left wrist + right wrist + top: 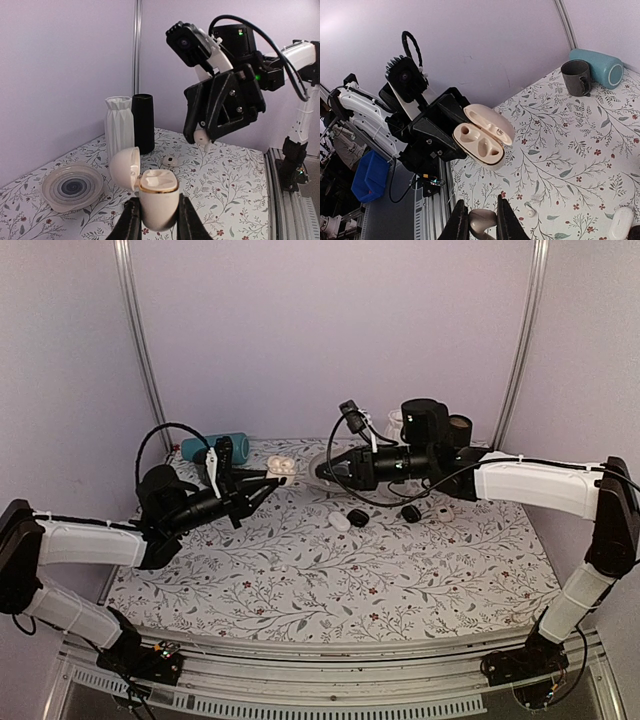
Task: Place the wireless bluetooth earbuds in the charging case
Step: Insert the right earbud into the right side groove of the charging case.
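Note:
My left gripper (156, 220) is shut on the charging case (157, 197), a small white case with a gold rim, held upright above the table. Its lid (125, 167) is flipped open and both wells are empty. In the right wrist view the open charging case (482, 142) faces the camera. My right gripper (482, 220) is shut on one white earbud (483, 223). From above, the right gripper (322, 472) hovers just right of the charging case (281, 468), apart from it. A second small white earbud-like piece (170, 160) lies on the table.
A white pleated vase (120, 127) and a black cylinder (143, 122) stand at the back. A clear round lid (72, 186) lies beside them. A grey mug (577, 77) and a teal speaker (597, 67) sit in the far left corner. A white pod (340, 522) and black pods (358, 517) lie mid-table.

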Available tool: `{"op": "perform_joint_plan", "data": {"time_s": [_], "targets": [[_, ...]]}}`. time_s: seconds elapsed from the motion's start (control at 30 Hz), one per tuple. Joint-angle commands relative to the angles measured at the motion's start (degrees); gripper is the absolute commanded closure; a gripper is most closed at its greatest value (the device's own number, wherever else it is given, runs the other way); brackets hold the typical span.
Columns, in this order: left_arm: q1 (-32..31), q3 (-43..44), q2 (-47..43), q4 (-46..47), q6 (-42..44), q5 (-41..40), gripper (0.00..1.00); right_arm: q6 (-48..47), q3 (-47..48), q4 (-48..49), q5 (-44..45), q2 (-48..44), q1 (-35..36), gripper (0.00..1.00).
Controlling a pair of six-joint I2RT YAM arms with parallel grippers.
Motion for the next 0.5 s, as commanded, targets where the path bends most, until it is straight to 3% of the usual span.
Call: {"op": "perform_joint_plan", "data": {"time_s": [0.0,0.47], "targets": [[-1.0,1.3,1.5,5.3,0.3,0.7,1.00,2.2,0.7,3.4,-0.3,-2.7,-0.1,0.88],[-1.6,2.3,4.1,8.9,-1.2,3.2,1.00,5.9,0.6,8.2,-0.3,-3.1,0.0,0.87]]}}
